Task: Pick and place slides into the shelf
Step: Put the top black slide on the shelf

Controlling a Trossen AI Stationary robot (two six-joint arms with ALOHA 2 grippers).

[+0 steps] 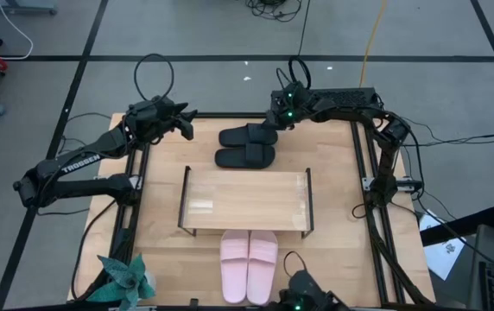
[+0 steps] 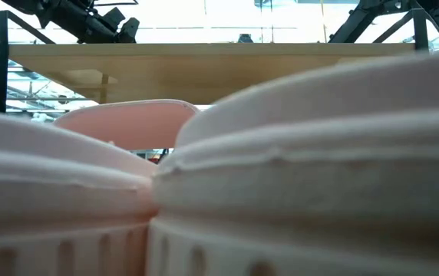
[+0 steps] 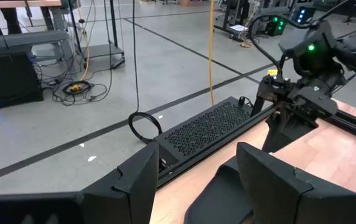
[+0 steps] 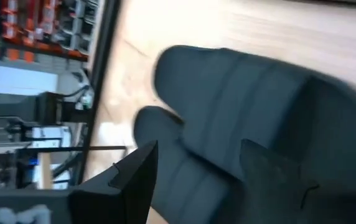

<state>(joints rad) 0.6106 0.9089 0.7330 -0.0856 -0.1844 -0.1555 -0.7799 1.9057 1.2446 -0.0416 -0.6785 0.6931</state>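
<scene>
Two black slides lie side by side on the table beyond the shelf (image 1: 245, 200): the far one (image 1: 245, 136) and the near one (image 1: 245, 156). The pink pair (image 1: 249, 263) rests sole-down in front of the shelf and fills the low view (image 2: 319, 153). My right gripper (image 1: 273, 119) is open at the far black slide's right end, and its fingers are at that slide (image 4: 240, 81). My left gripper (image 1: 186, 125) hangs open to the left of the black pair, clear of it (image 3: 193, 180). My right gripper (image 4: 196, 180) has its fingers at the far black slide's end, coming from the table's right. I cannot tell whether the fingers touch it. The slide lies flat on the table.
Black rails (image 1: 133, 207) frame the wooden tabletop. A teal plant-like object (image 1: 122, 281) sits at the near left corner. A dark device (image 1: 303, 294) stands at the near edge. A perforated black box (image 3: 209, 127) lies just past the far edge.
</scene>
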